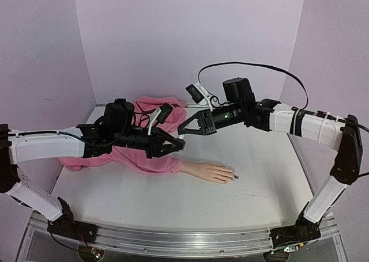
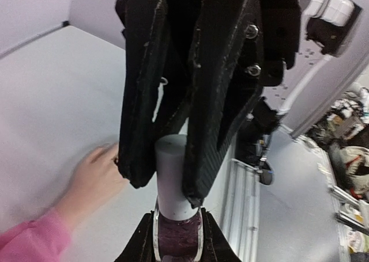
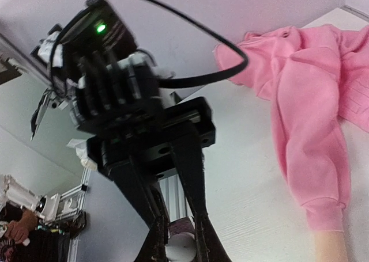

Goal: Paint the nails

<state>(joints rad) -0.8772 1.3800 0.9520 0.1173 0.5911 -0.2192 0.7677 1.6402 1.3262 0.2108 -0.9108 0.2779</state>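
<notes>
Left fingers (image 1: pixel 173 145): mine are clamped on the body of the small dark-purple glass polish bottle (image 2: pixel 176 245), holding it in the air above the pink sleeve (image 1: pixel 147 161).
Right fingers (image 1: pixel 187 128): closed on the bottle's white cylindrical cap (image 2: pixel 172 170), meeting my left fingers tip to tip. The cap looks fully seated.
Nails (image 1: pixel 233 177): these are tiny ovals at the fingertips of the pale flesh-coloured mannequin hand (image 1: pixel 212 172), which lies flat on the white surface (image 1: pixel 259 158). One shows dark; the rest are too small to tell.
Bearing: they lie below the bottle, toward the near edge and off to my right, well apart from both pairs of fingers.
Long axis: the hand runs crosswise, from the sleeve on my left to the fingertips on my right.
Nearer arm: I judge the right one, which holds the cap and comes in from the nails' side.
</notes>
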